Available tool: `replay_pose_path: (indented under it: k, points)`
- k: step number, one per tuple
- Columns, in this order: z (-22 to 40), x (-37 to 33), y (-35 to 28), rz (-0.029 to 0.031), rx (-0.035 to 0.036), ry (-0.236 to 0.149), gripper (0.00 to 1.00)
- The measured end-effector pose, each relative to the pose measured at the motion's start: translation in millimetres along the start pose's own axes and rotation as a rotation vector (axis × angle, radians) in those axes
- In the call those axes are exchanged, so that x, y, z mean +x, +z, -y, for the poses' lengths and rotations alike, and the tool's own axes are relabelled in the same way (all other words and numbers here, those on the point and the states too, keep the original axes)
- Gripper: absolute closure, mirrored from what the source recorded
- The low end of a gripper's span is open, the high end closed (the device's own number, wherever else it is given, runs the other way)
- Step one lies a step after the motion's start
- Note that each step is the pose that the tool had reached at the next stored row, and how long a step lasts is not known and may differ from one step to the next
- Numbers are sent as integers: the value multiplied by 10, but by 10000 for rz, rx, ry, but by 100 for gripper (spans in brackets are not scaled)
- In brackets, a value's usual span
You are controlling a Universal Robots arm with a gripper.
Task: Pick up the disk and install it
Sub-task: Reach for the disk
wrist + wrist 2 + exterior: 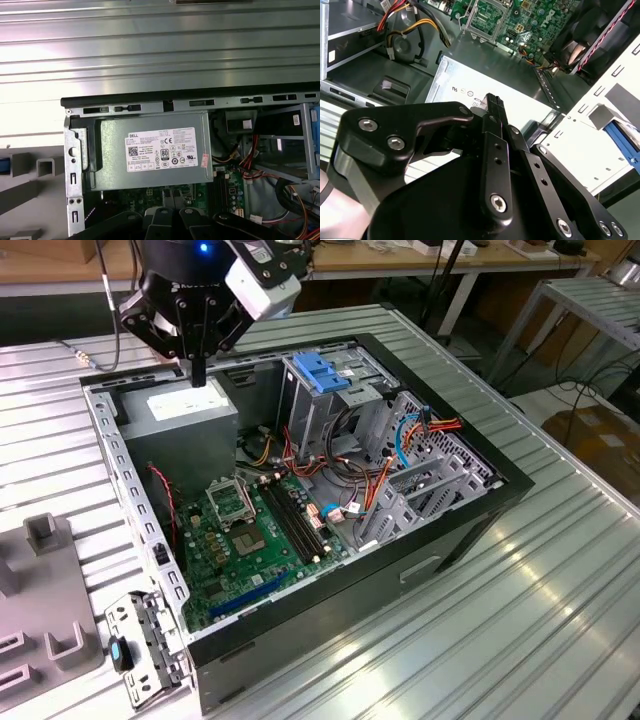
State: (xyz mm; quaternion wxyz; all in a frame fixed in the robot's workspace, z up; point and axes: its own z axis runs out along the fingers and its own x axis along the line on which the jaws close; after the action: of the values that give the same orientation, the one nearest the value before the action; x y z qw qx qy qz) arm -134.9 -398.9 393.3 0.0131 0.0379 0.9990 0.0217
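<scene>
**One closed gripper [198,378] above the power supply, nothing held**

Nearest to me, at the exterior view's left, a metal latch bracket [140,645] stands swung open, hinged to the open computer case [130,490]. A grey fixture [45,590] with upright blocks stands a little farther to that same side.

Inside the case the green motherboard [250,530] lies flat on the bottom. Behind it sits the grey power supply [185,410] with its white sticker. The gripper hangs just above this box with its two fingers pressed together and nothing between them. To the exterior view's right stands the metal cage [320,375] with the blue top.

In the second wrist view a blue strip [621,142] shows outside the case wall, near a grey block. It may be a side rail of the disk, but I cannot tell for sure.

I judge that the picking is not yet begun. To do it well, the fingers should be opened wide before any descent. They should take the disk by its long edges and keep it level. The arm should pass well over the case wall, away from the cables.
</scene>
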Motion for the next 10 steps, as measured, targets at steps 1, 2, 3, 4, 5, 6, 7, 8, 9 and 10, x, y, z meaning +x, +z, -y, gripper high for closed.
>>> replay_pose_path:
  k: [1,2,3,4,5,6,7,8,9,10]
  points:
    - [1,6,-1,-1,1,0,89]
    - [1,10,0,0,0,-1,89]
    - [1,13,0,-1,0,-1,89]
    - [1,15,-1,-1,0,-1,89]
    - [1,17,-1,-1,0,-1,89]
    - [1,18,-1,-2,1,0,89]
    - [2,20,-1,-2,0,0,89]
    - [2,21,-1,-2,1,-1,89]
    - [2,23,-1,-2,0,0,89]
    - [2,24,-1,-3,1,0,89]
